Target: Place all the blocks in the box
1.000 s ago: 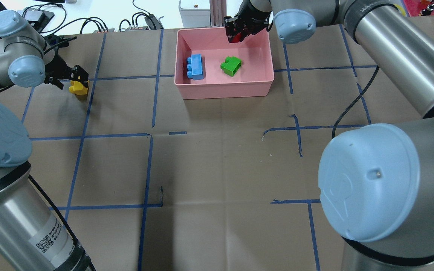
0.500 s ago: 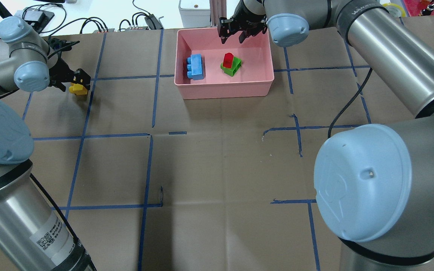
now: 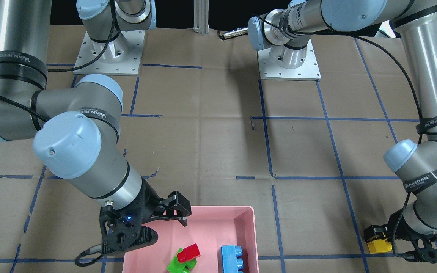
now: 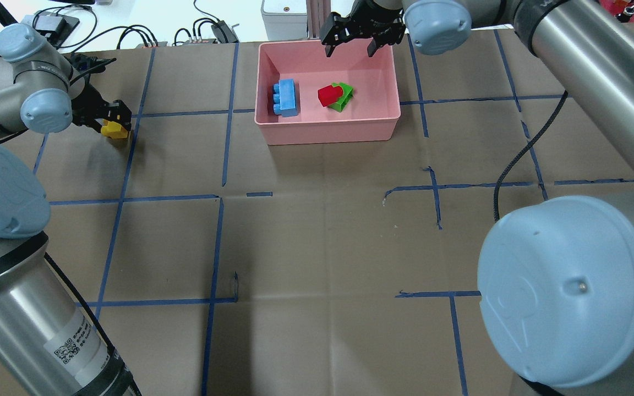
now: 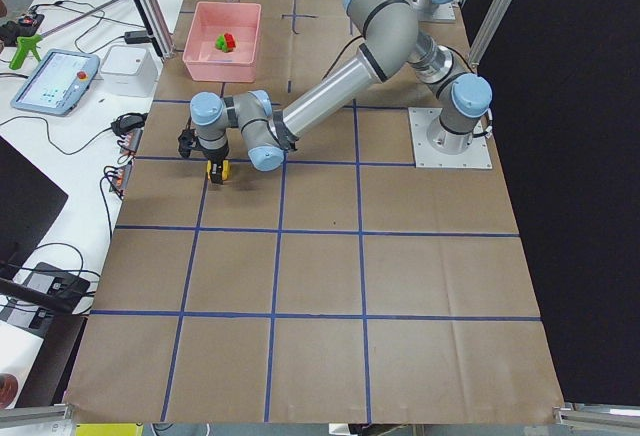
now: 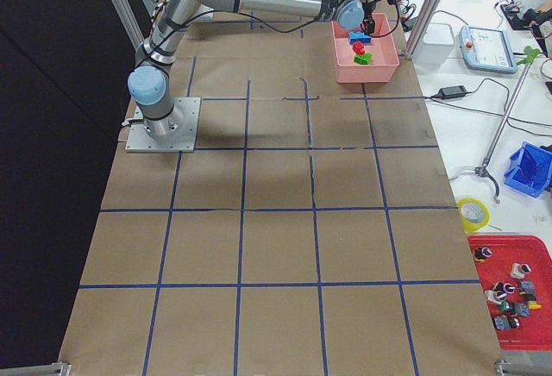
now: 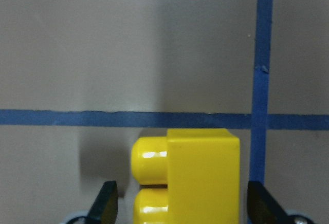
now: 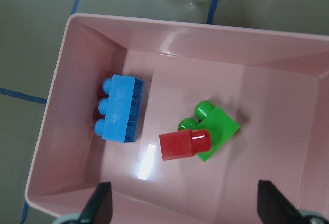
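The pink box (image 4: pixel 328 131) stands at the table's far middle. In it lie the light blue block (image 4: pixel 285 98), the green block (image 4: pixel 345 97) and the red block (image 4: pixel 327 95), which lies on its side against the green one. The right wrist view shows them too: blue block (image 8: pixel 121 108), green block (image 8: pixel 218 131), red block (image 8: pixel 184 145). My right gripper (image 4: pixel 349 48) is open and empty above the box's far rim. The yellow block (image 4: pixel 114 130) sits on the table at the far left. My left gripper (image 4: pixel 109 117) is open, its fingers on either side of the yellow block (image 7: pixel 198 175).
An aluminium post (image 4: pixel 317 16) and a white device (image 4: pixel 281 15) stand just behind the box. Cables and electronics (image 4: pixel 130 30) lie beyond the table's far edge. Blue tape lines (image 4: pixel 218 242) grid the brown table cover.
My right gripper opened and let go of the red block, which dropped onto the green block and tipped onto its side. The gripper drew back over the far rim. My left gripper settled around the yellow block.
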